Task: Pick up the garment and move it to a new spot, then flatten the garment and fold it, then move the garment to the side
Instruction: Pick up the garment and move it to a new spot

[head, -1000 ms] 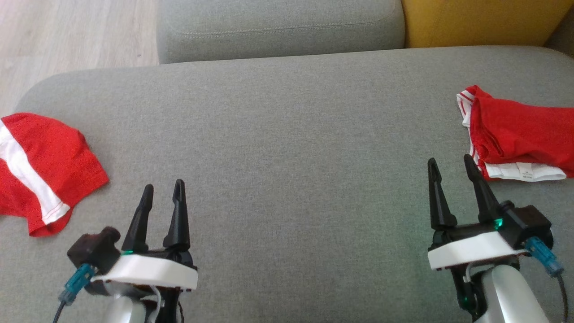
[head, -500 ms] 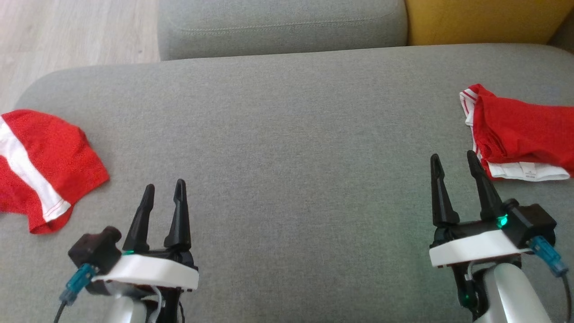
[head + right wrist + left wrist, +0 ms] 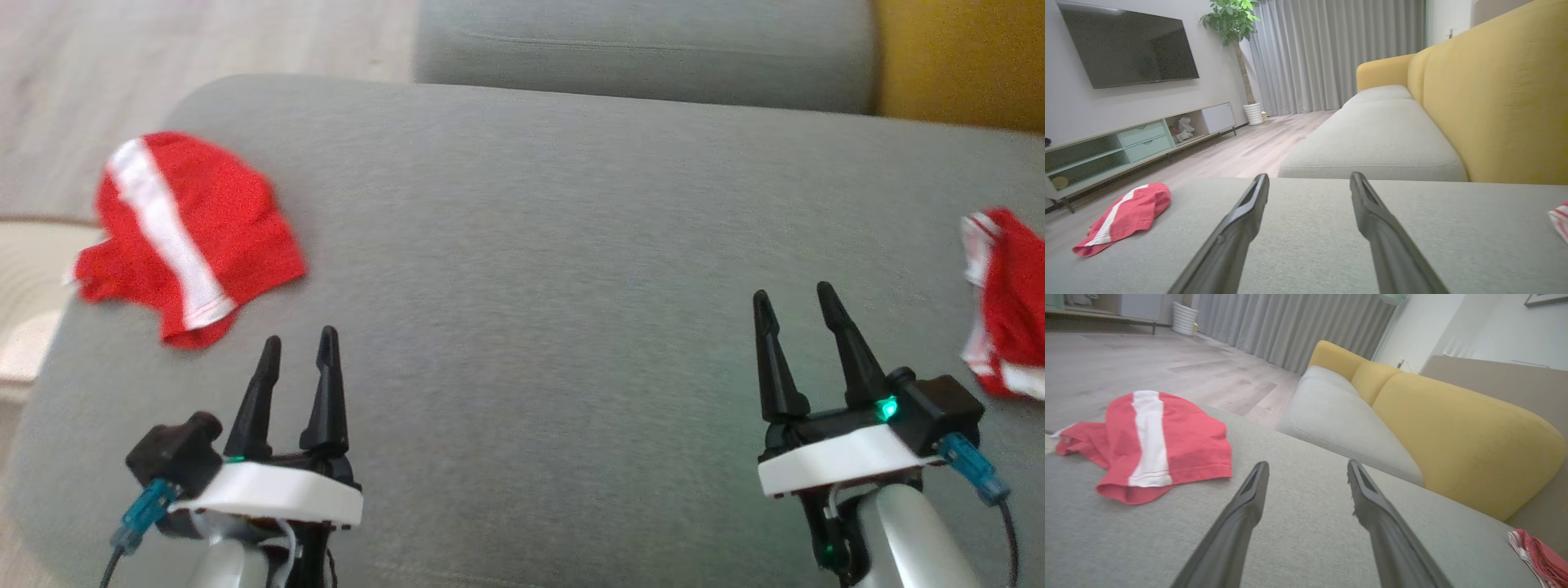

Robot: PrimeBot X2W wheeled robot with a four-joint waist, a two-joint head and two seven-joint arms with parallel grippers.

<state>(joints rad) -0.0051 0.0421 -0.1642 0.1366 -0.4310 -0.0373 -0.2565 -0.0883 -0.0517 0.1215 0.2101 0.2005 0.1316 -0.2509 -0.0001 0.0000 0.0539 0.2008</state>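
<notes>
Swinging left goes the head camera: the whole picture slides right, while both arms keep their place low in the head view, so nothing on the seat has actually shifted. Left gripper [image 3: 300,336] has its two long dark fingers [image 3: 325,392] spread and empty, hovering over bare fabric; right gripper [image 3: 793,291] is the same, splayed wide and holding nothing. Under them is the broad grey upholstered sofa seat [image 3: 531,245].

Just ahead and to the left of the left gripper lies the crumpled red garment with a white stripe [image 3: 192,237], near the seat's left edge and untouched. Far off beyond the right gripper, a neatly stacked red-and-white garment [image 3: 1008,310] slips toward the frame's edge; it looks already dealt with.

That turn reads as lining up on the crumpled one, so the pick-up hasn't begun. Its white stripe marks what I take as the long axis, running from the near hem, which faces the left gripper, away and leftward. A rumpled part trails toward the seat's left edge.
</notes>
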